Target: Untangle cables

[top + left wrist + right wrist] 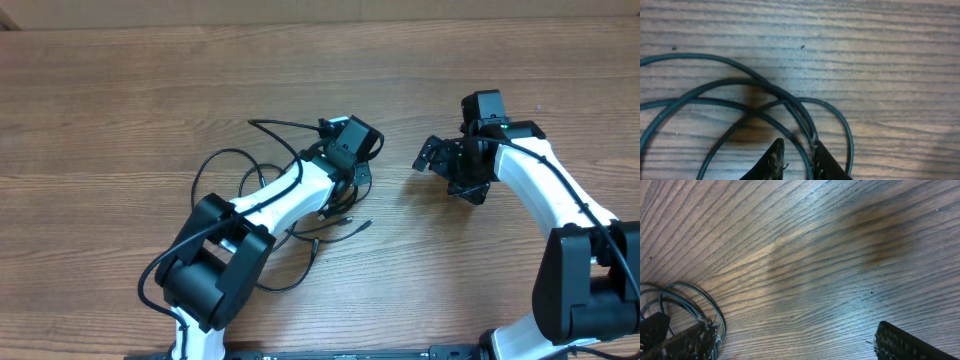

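Note:
The cables (222, 160) are thin black cords, looped together left of the table's middle, with plug ends (352, 226) trailing toward the front. My left gripper (348, 150) hangs over the bundle's right side. In the left wrist view several loops (715, 82) cross on the wood. One strand (804, 150) runs between the fingers of the left gripper (797, 152), against the right finger (822, 160). The jaws stand narrowly apart, with bare wood showing beside that strand. My right gripper (445, 165) is wide open to the right of the bundle, holding nothing. Its own view shows loops (715, 311) by its left finger (682, 341).
The wooden table (120, 90) runs back to a far edge at the top. The two arm bases (205, 290) stand at the front, with thicker black wires beside the left one. Bare wood (805, 270) lies under the right gripper.

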`<act>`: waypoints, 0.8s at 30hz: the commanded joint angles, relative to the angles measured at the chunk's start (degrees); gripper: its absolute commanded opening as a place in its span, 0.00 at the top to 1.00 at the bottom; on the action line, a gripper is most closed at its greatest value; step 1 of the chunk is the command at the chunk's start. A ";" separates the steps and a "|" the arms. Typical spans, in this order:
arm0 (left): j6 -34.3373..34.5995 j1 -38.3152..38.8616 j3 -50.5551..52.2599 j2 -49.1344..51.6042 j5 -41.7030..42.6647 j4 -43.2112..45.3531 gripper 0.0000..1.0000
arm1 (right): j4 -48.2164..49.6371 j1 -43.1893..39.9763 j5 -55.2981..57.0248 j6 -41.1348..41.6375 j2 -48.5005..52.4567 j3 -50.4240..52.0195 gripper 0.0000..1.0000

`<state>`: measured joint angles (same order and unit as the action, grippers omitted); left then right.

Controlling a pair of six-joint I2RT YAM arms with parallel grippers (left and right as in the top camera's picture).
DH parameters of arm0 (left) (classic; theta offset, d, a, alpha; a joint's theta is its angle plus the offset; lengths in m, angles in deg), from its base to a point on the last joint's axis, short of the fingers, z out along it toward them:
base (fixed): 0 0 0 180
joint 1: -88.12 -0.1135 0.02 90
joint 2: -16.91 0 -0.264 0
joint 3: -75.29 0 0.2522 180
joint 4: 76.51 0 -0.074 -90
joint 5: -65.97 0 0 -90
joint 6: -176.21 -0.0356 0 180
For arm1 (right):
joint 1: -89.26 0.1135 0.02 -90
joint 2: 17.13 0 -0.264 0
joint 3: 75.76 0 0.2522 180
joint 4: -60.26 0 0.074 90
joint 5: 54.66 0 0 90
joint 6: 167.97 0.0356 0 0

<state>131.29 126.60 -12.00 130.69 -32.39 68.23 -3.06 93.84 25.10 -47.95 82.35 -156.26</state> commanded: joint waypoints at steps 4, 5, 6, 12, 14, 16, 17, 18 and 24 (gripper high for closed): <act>0.79 2.16 0.48 0.48 0.48 0.07 0.77 | 0.20 -0.07 0.35 0.15 -0.52 -0.83 0.00; 0.76 2.40 0.48 0.57 0.48 0.35 0.77 | 0.17 -0.07 0.35 0.15 -0.52 -0.83 0.00; 0.79 2.67 0.48 0.87 0.44 0.48 0.78 | 0.20 -0.07 0.35 0.15 -0.52 -0.83 0.00; 0.81 2.95 0.48 3.45 0.48 0.81 0.80 | 0.17 -0.07 0.35 0.15 -0.52 -0.83 0.00; 0.81 2.91 0.48 4.31 0.48 1.14 0.80 | 0.17 -0.07 0.35 0.15 -0.52 -0.83 0.00; 0.79 2.91 0.48 4.98 0.48 1.62 0.80 | 0.17 -0.07 0.35 0.15 -0.52 -0.83 0.00; 0.79 2.91 0.48 5.05 0.50 1.70 0.80 | 0.17 -0.07 0.35 0.15 -0.52 -0.83 0.00; 0.79 2.91 0.48 5.07 0.48 1.79 0.80 | 0.17 -0.07 0.35 0.15 -0.52 -0.83 0.00; -1.64 2.64 -0.11 4.50 2.34 2.05 0.76 | 0.17 -0.07 0.35 0.15 -0.52 -0.83 0.00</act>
<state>131.23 129.40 -12.00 134.05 -32.21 70.51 -3.02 93.84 25.12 -47.97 82.35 -156.26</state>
